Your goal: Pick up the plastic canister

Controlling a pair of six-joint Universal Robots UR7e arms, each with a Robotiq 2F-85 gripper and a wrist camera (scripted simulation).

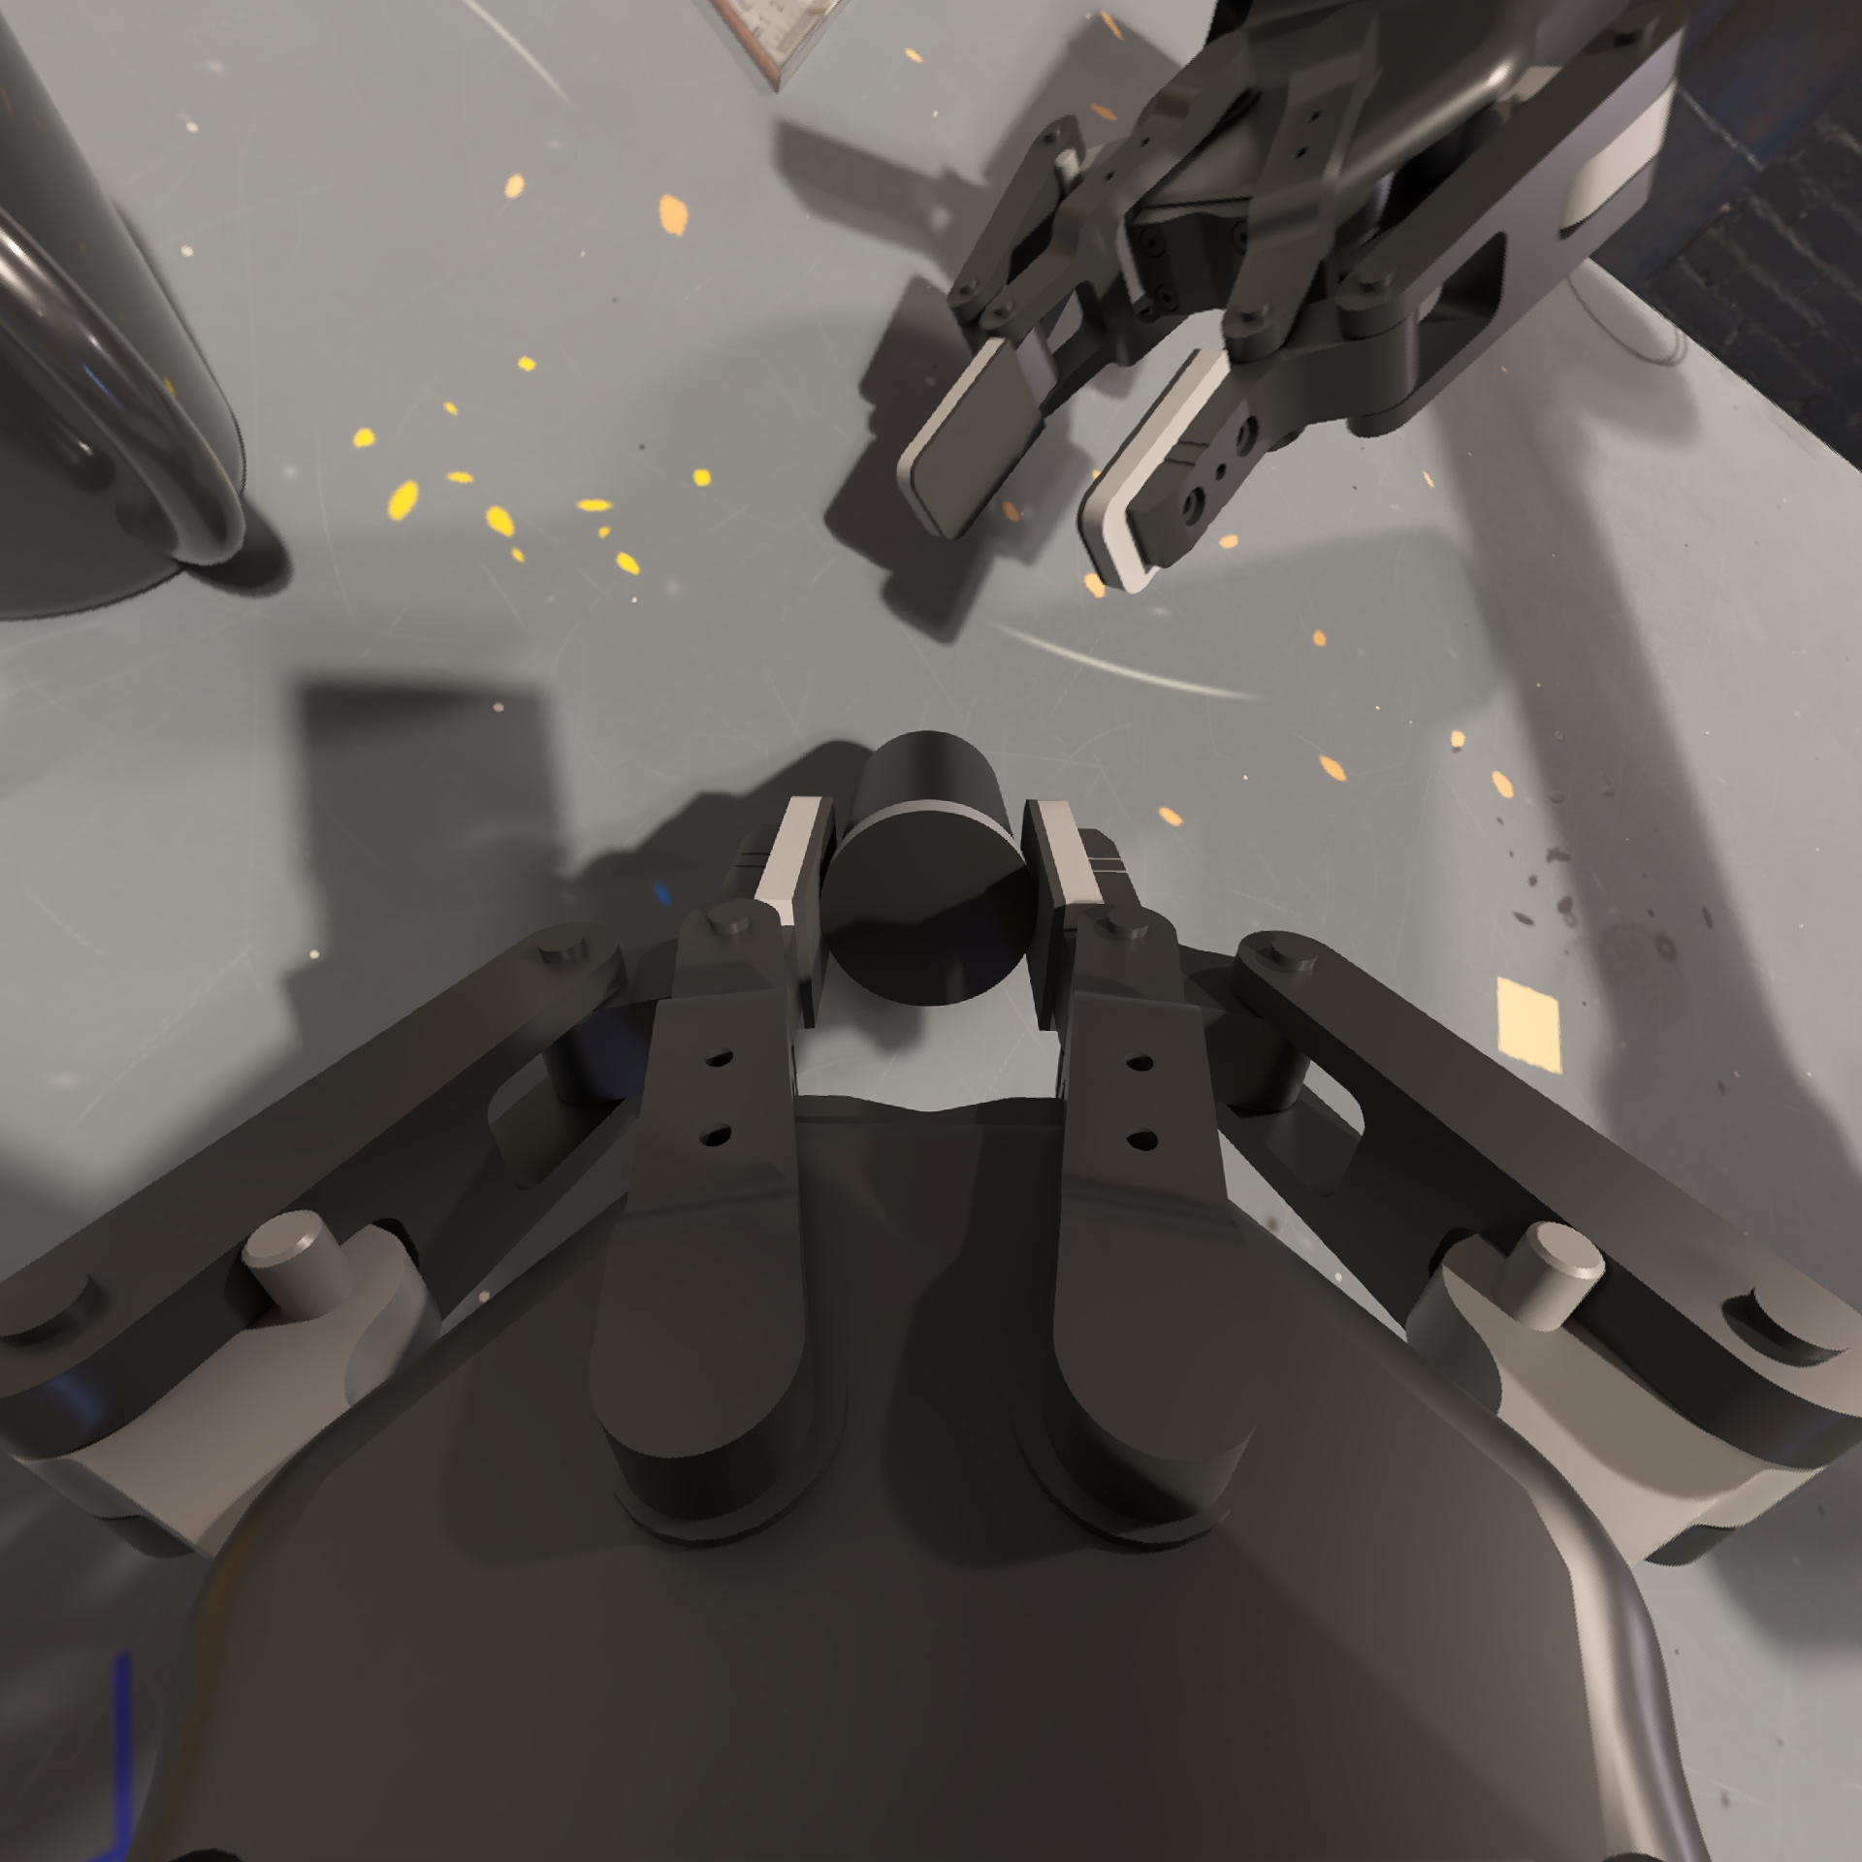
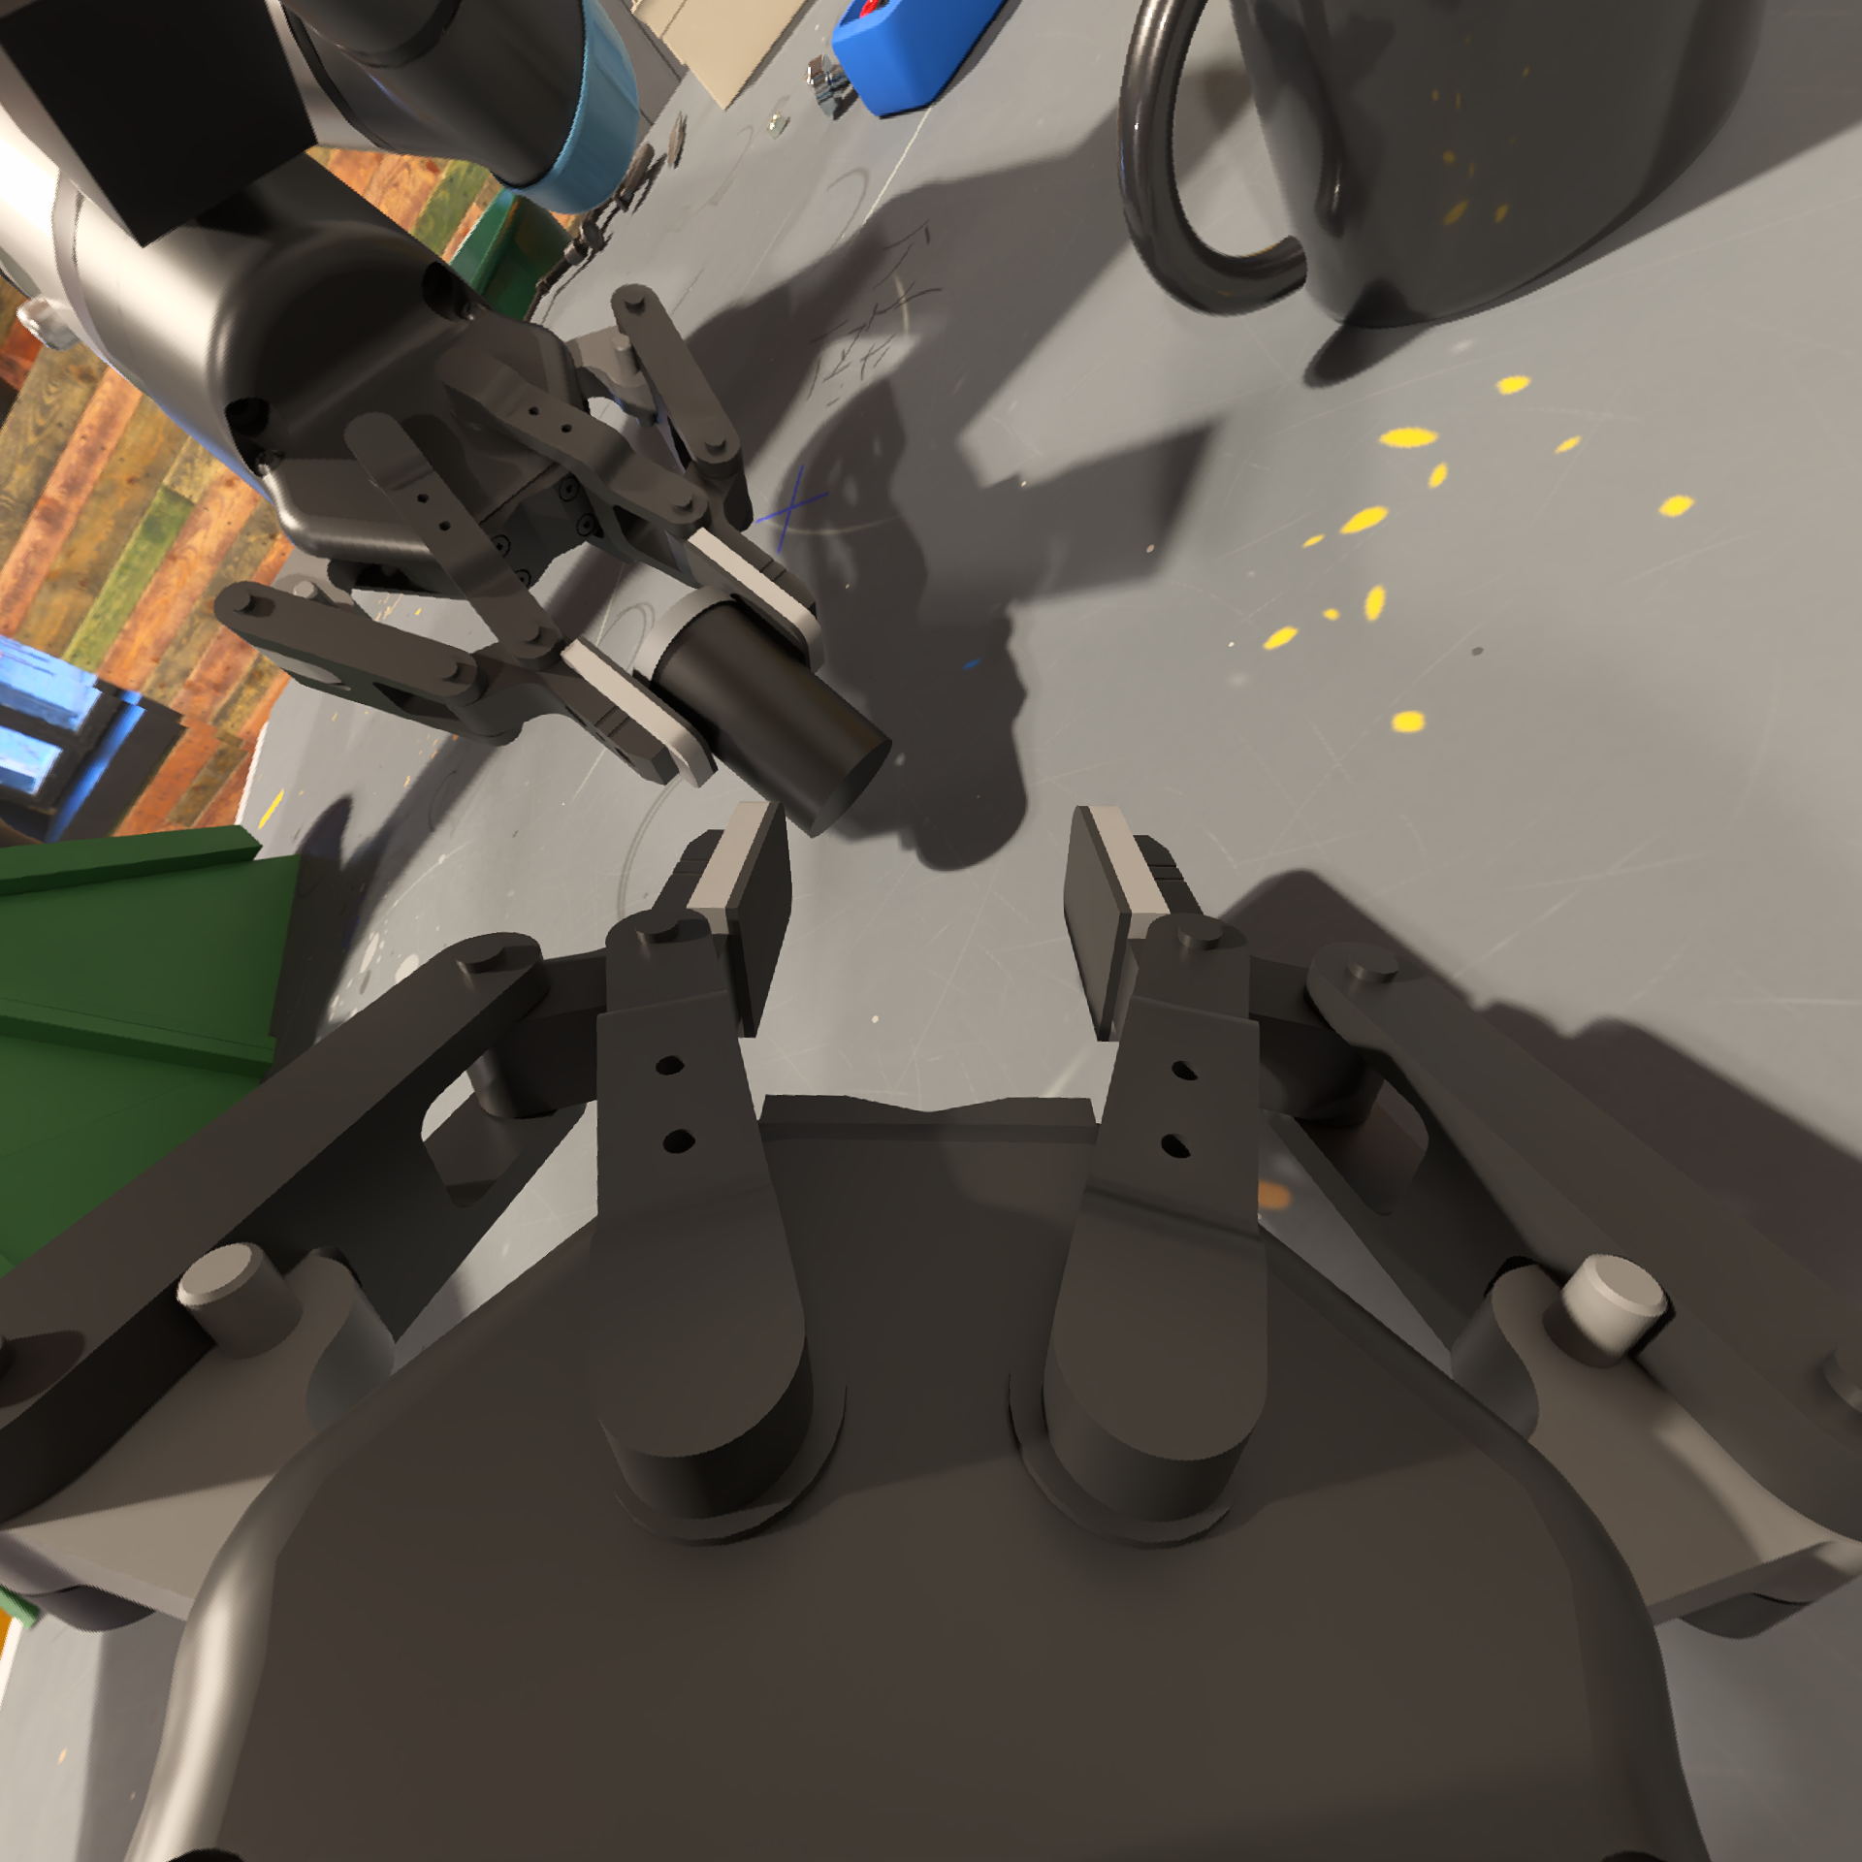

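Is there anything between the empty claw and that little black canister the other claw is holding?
Nothing. The right wrist view shows only bare grey table beneath the gap between the right claw and the plastic canister that the left claw holds.

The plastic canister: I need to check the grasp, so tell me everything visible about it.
The plastic canister is a small dark cylinder, matte and smooth, with flat round ends and a pale grey band near one end. The left gripper is shut on it, one of the fingers pressing each side by the band. It lies sideways, apparently lifted above the grey table.
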